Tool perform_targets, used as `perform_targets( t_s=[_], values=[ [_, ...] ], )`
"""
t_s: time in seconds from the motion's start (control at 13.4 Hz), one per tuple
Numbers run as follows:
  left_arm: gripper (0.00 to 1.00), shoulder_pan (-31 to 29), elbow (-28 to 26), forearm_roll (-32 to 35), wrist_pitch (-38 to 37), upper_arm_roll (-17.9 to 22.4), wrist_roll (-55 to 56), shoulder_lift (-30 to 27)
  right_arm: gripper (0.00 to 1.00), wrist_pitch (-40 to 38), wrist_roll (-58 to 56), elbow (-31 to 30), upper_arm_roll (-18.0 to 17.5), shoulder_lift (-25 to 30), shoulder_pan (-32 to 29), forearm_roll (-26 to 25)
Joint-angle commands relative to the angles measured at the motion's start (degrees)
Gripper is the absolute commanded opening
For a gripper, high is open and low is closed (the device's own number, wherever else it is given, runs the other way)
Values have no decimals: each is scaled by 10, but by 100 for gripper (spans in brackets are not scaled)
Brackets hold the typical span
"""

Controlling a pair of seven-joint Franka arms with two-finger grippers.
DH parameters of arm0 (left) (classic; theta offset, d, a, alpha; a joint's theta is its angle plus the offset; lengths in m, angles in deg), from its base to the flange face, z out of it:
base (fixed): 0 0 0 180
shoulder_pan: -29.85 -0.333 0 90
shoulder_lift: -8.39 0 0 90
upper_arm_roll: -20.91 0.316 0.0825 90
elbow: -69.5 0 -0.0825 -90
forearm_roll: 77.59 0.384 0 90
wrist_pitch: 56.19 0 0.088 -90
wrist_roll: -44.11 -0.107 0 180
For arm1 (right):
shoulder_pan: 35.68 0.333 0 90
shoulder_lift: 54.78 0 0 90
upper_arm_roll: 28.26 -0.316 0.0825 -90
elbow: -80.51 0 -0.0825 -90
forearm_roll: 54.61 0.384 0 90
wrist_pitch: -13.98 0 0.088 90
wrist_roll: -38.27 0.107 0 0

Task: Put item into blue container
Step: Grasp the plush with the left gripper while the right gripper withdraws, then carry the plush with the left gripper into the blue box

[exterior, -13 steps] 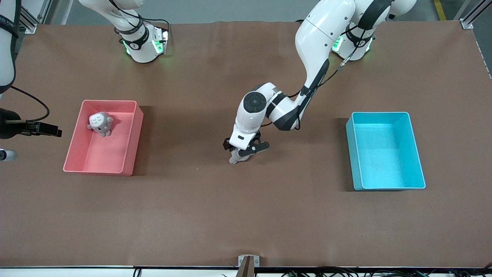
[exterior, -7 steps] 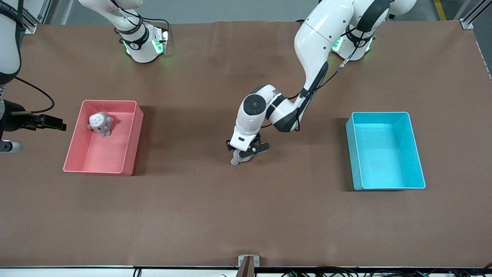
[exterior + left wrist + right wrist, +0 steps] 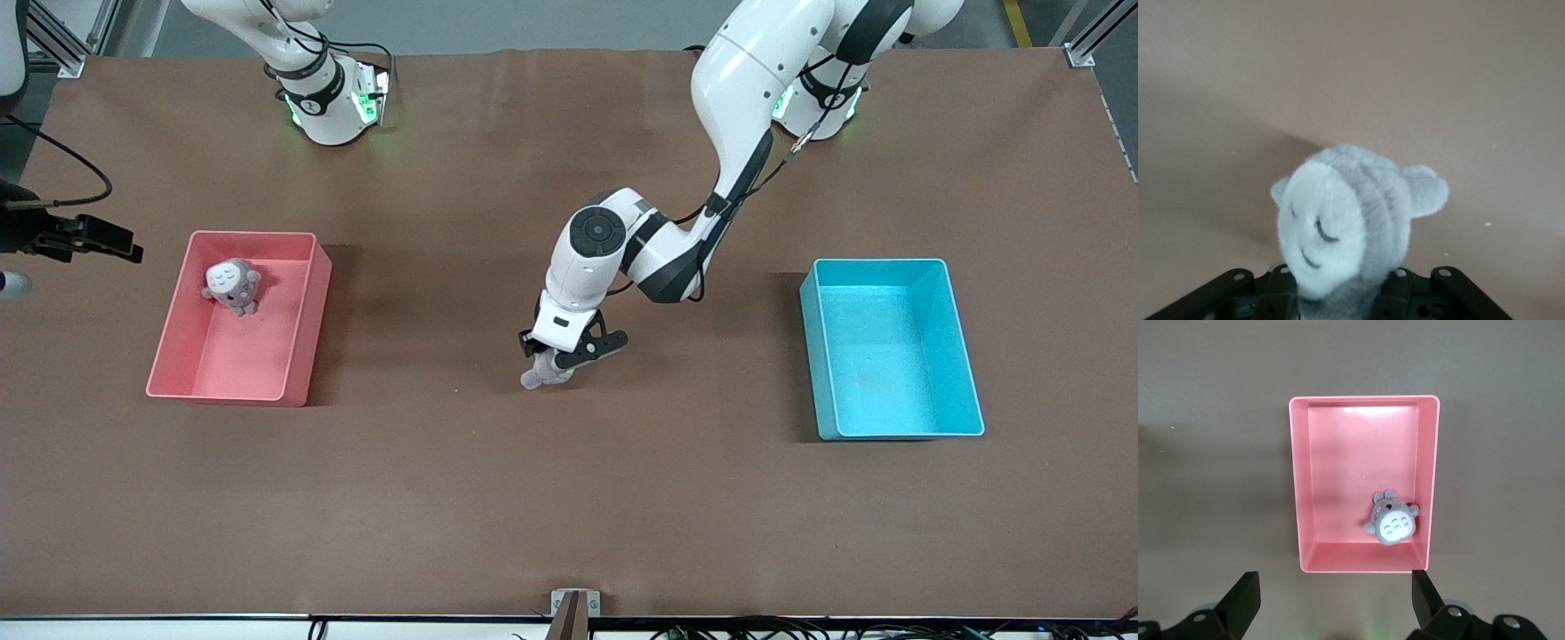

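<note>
A small grey plush toy with a pale face is pinched between the pressed-in fingers of the left gripper at the middle of the brown table; whether it touches the surface cannot be told. In the left wrist view the toy's head is seen standing out past the black fingers, with only bare table around it.

The light blue rectangular plastic bin with tall straight walls is placed toward the left arm's end of the table, well apart from the held toy, with an unbroken stretch of bare surface between them. Its rim is rounded at the corners and nothing is seen inside it.

The same-shaped pink plastic bin is set toward the right arm's end. A second grey plush toy with a white belly is lying in its corner farthest from the front camera, against the wall.

The right gripper is held high over the pink bin, its fingers spread wide. No readable writing is seen on either bin or toy.
</note>
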Motion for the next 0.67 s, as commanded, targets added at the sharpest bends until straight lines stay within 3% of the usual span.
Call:
perform_targets(
  t_s=[0.0, 0.22, 0.37, 0.6],
  values=[
    [7, -30, -58, -12, -80, 3, -7, -98, 100, 11, 13, -50, -2, 55, -1, -8],
    [7, -80, -143, -9, -146, 3, -42, -208, 100, 7, 15, -52, -2, 66, -2, -8],
    [7, -133, -207, -9, -195, 2, -144, -282, 100, 7, 15, -52, -2, 74, -2, -8],
    [7, -214, -276, -8, -241, 1, -282, -349, 100, 14, 15, -52, -2, 77, -2, -6]
  ],
)
